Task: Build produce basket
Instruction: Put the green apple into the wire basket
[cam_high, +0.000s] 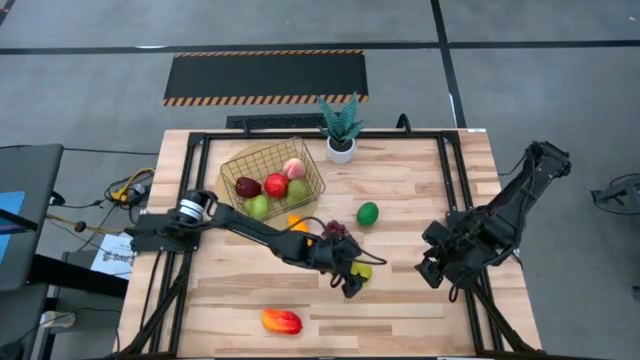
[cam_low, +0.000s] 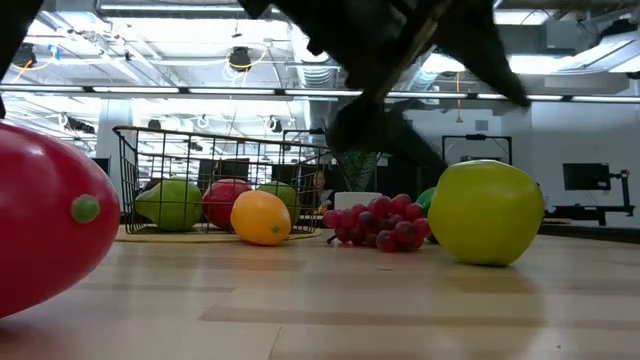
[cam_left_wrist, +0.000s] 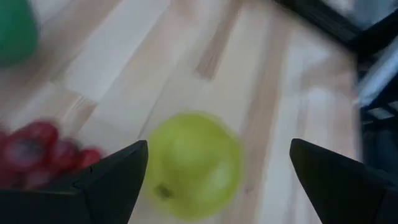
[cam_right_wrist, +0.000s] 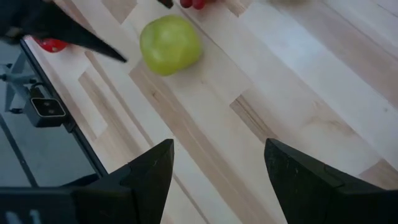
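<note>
L gripper (cam_high: 352, 281) hovers over the green apple (cam_high: 362, 271), fingers spread wide either side, not touching, nothing held. Apple sits on table (cam_high: 420, 320) just beside grapes (cam_high: 335, 231), well apart from basket (cam_high: 272, 180). Basket holds several fruits. Lime (cam_high: 367, 213) near grapes; mango (cam_high: 281, 320) at table's near edge. R gripper (cam_high: 432, 270) waits beyond apple, wide, empty.

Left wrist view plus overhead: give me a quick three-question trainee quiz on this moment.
1. True or false: the left gripper is shut on the round yellow-green toy apple.
2. The gold wire-grid basket sits nearest which thing? A) spiky green potted plant B) red-orange toy mango
3. Fill in: the purple toy grape bunch lies ___ the basket.

Key: 1 false, it is open; 2 A; 3 outside.
</note>
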